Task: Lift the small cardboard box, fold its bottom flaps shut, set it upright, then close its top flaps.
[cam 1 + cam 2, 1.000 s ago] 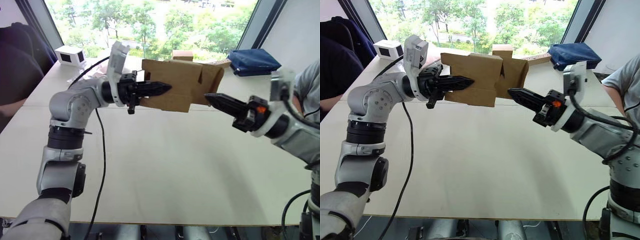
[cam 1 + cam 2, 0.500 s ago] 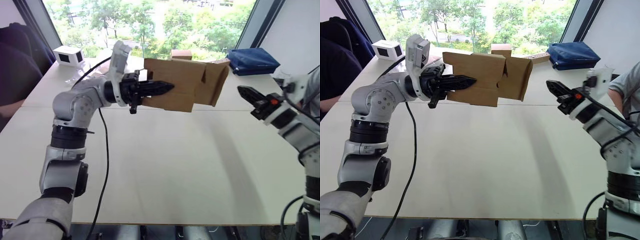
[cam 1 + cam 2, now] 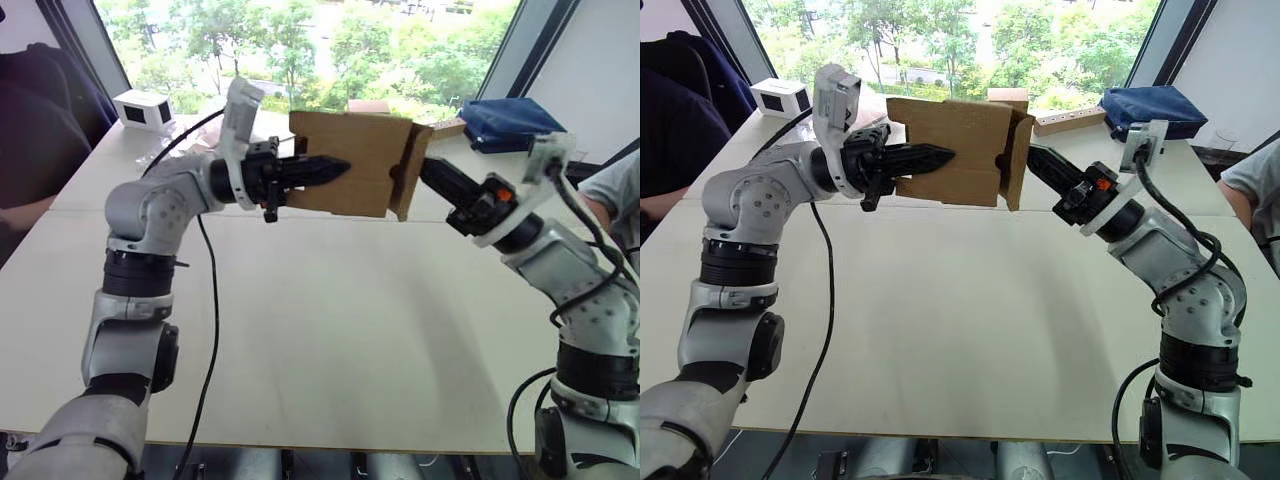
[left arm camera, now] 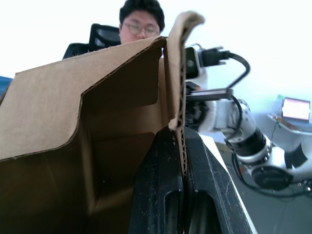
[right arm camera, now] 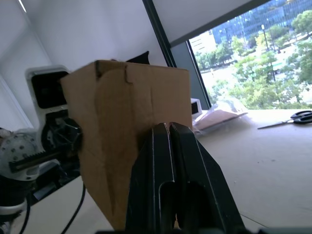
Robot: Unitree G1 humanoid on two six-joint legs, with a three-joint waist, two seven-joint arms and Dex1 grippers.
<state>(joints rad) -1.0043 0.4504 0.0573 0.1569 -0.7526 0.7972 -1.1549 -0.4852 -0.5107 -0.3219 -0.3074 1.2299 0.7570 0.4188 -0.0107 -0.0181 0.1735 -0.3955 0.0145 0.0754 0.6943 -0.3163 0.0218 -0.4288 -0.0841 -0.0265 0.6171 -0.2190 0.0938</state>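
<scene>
Cardboard held in the air between two grippers, above the pale table (image 3: 330, 330).

Brown and corrugated, the small cardboard box (image 3: 350, 165) hangs clear of the tabletop, lying on its side with its flapped end turned toward the robot's right. The left gripper (image 3: 335, 170) has its two black fingers pinched together on a wall of the box; the left wrist view shows the corrugated edge sandwiched between them. The right gripper (image 3: 1037, 160) has its fingers pressed together, nothing between them, and their tips reach the box's right end at the folded flap (image 3: 1018, 165). Behind, a white box with dark panels (image 3: 140, 108) and a blue bag (image 3: 510, 122) sit near the window.
</scene>
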